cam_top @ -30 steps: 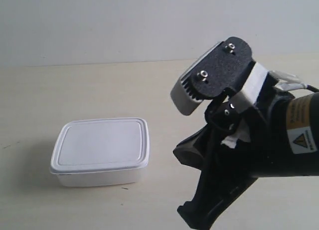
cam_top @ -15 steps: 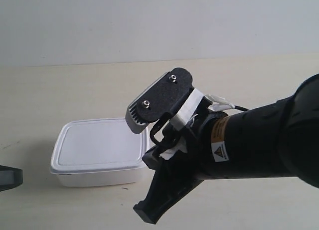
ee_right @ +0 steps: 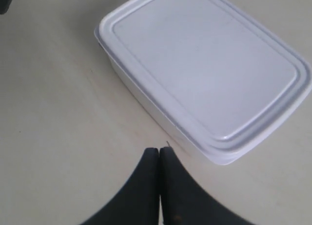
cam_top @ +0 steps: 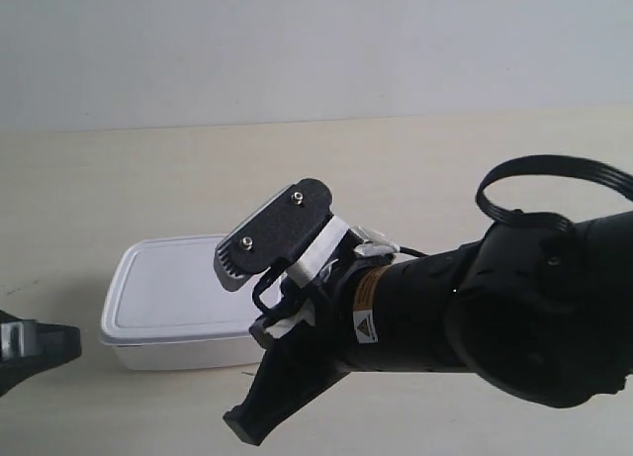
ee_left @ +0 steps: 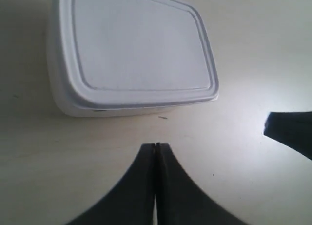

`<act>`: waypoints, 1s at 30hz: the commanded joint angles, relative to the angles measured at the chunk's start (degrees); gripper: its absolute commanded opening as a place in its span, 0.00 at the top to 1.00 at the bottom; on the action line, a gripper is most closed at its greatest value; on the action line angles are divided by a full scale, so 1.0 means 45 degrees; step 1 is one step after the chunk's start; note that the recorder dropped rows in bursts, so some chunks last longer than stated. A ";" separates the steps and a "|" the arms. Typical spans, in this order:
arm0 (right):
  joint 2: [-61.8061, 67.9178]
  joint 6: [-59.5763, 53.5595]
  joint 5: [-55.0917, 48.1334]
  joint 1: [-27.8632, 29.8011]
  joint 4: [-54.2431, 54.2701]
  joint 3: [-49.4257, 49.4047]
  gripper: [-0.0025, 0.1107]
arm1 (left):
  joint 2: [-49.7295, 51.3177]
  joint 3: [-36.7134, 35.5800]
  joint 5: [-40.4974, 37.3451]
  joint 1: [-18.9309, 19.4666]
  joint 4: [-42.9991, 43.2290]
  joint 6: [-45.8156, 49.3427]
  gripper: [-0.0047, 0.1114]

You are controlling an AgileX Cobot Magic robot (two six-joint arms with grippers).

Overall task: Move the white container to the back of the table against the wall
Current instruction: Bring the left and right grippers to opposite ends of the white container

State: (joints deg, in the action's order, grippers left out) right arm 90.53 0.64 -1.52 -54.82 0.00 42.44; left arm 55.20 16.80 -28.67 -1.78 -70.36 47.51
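Observation:
The white container lies lidded on the table, well short of the wall. My right gripper is on the big black arm at the exterior view's right. It hovers low by the box's front right corner, and that arm hides the box's right end. In the right wrist view this gripper is shut and empty, just short of the container. My left gripper is also shut on nothing, a short gap from the container. It pokes in at the exterior view's left edge.
A tiny dark speck lies on the table beside the box's front wall. The right gripper's dark tip shows at the edge of the left wrist view. Bare tabletop stretches behind the box up to the wall.
The arm at the exterior view's right swung left and lower, now overlapping the container's right end. The left gripper came farther into view at the left edge. The container stayed put.

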 commanded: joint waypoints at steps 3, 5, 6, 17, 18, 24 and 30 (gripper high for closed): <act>0.0641 0.0007 0.0443 -0.0027 0.0000 0.0043 0.98 | 0.1254 -0.0060 0.2277 -0.3284 -0.0177 -0.1333 0.96; 0.0767 0.0242 0.0443 -0.0027 0.0000 0.0043 0.98 | 0.1780 -0.0060 0.2929 -0.4123 -0.0187 -0.1427 0.96; 0.0852 0.0239 0.0443 -0.0027 0.0000 0.0043 0.98 | 0.2069 -0.0060 0.3267 -0.4538 -0.0187 -0.1633 0.96; 0.1658 0.0534 0.1191 -0.0027 0.0000 0.0066 0.98 | 0.4240 0.0116 0.6177 -0.6325 -0.0491 -0.1997 0.96; 0.1781 0.0534 0.1281 -0.0027 0.0000 0.0066 0.98 | 0.4326 0.0145 0.6371 -0.6325 -0.0491 -0.1997 0.96; 0.2426 0.0678 0.1787 -0.0027 0.0000 0.0116 0.98 | 0.5038 0.0792 0.6789 -0.6325 -0.0491 -0.1896 0.96; 0.2845 0.0885 0.1957 -0.0027 0.0000 0.0496 0.98 | 0.6448 0.1307 0.6789 -0.6325 -0.0447 -0.1818 0.96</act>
State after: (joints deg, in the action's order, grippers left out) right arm 102.66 4.30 5.72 -54.82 0.00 43.49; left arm 81.71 21.56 1.44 -29.91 -72.02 38.96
